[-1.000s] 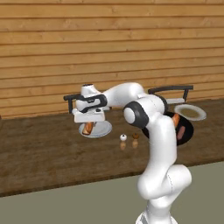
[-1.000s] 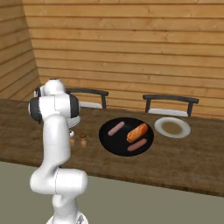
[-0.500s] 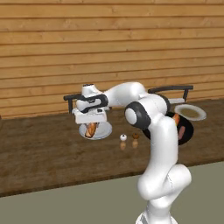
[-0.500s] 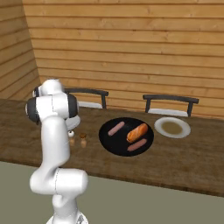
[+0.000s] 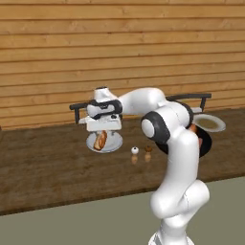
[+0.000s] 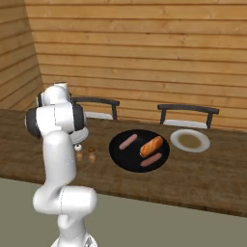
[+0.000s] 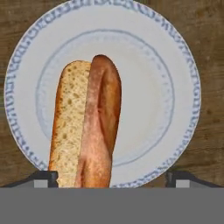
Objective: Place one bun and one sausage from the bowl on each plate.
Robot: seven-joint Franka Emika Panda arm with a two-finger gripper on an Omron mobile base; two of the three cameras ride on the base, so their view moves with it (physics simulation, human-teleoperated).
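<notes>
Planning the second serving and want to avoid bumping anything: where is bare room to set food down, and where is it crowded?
The far plate, right of the bowl, is bare. The table in front of bowl and far plate is free too. Crowded: the near plate, which holds a bun under the open tool, and the two shakers between it and the bowl.

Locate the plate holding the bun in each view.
Left base view: plate left of centre, on the table.
Right base view: hidden behind the arm.
Hand view: plate centred, seen from above.
Shared landmark: white-topped shaker, in both base views.
</notes>
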